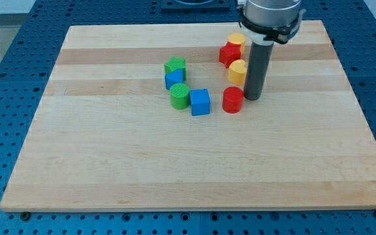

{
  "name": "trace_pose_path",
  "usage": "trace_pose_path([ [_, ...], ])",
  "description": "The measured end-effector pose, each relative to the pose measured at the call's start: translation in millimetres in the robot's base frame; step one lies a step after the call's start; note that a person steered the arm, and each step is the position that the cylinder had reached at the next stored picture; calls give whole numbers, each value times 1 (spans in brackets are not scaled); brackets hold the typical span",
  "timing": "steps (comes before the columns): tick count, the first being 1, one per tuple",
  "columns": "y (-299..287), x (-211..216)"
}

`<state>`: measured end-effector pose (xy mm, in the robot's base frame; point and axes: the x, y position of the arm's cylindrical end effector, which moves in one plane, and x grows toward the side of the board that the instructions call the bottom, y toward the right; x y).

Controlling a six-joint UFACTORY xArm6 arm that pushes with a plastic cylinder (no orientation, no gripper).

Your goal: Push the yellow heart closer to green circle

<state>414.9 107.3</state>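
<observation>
The yellow heart point(237, 70) lies on the board right of centre, near the view's top. The green circle point(179, 95) stands to its lower left, with a gap between them. My tip point(252, 98) rests on the board just right of the yellow heart and a little below it, next to a red cylinder point(232, 100) on its left. The rod appears to touch or nearly touch the heart's right side.
A green star point(175, 66) sits above a blue block point(173, 79), just above the green circle. A blue cube point(200, 102) is right of the circle. A red block point(229, 53) and a yellow block point(237, 41) lie above the heart. The wooden board point(109, 163) sits on a blue perforated table.
</observation>
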Motion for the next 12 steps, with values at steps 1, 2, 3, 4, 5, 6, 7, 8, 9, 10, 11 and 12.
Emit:
trace_pose_path([
  [1,4,4],
  [2,4,16],
  [3,1,18],
  [4,-6,18],
  [5,-7,14],
  [6,-7,5],
  [7,-8,4],
  [8,-8,6],
  [9,-8,13],
  [10,-12,17],
  [11,-21,17],
  [12,-25,17],
])
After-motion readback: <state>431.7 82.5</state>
